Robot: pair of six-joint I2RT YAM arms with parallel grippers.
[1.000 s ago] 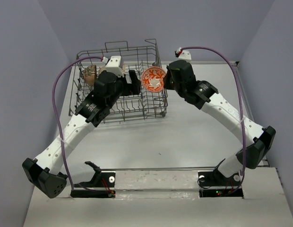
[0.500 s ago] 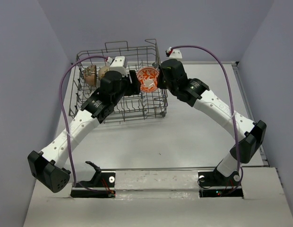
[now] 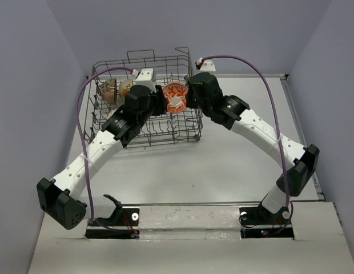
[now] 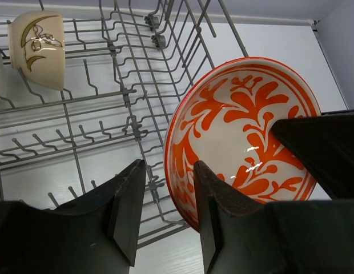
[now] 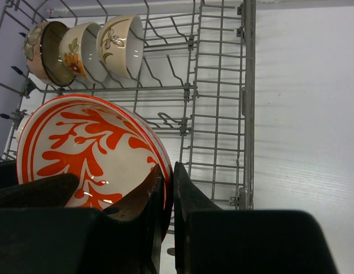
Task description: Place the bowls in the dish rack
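Note:
The orange-red bowl (image 3: pixel 176 97) with white pattern hangs on edge over the right part of the dish rack (image 3: pixel 165 140). My right gripper (image 3: pixel 188 94) is shut on its right rim (image 5: pixel 168 166). The left gripper (image 3: pixel 161 98) straddles the opposite rim (image 4: pixel 168 165). One of its fingers lies against the bowl's inside (image 4: pixel 240 114). The other stands outside the wall with a gap showing, so the jaws are still open. Three other bowls stand in a row at the rack's far left: a brown one (image 5: pixel 43 48) and two cream patterned ones (image 5: pixel 80 51) (image 5: pixel 123 43).
The rack's upright tines (image 4: pixel 125 97) and raised right side (image 5: pixel 245 85) lie just under and beside the held bowl. Bare grey table (image 3: pixel 245 114) stretches right of and in front of the rack. Purple cables arch above both arms.
The right arm has carried the orange-red bowl leftward over the rack. The left gripper has come up to it and narrowed its jaws around the rim.

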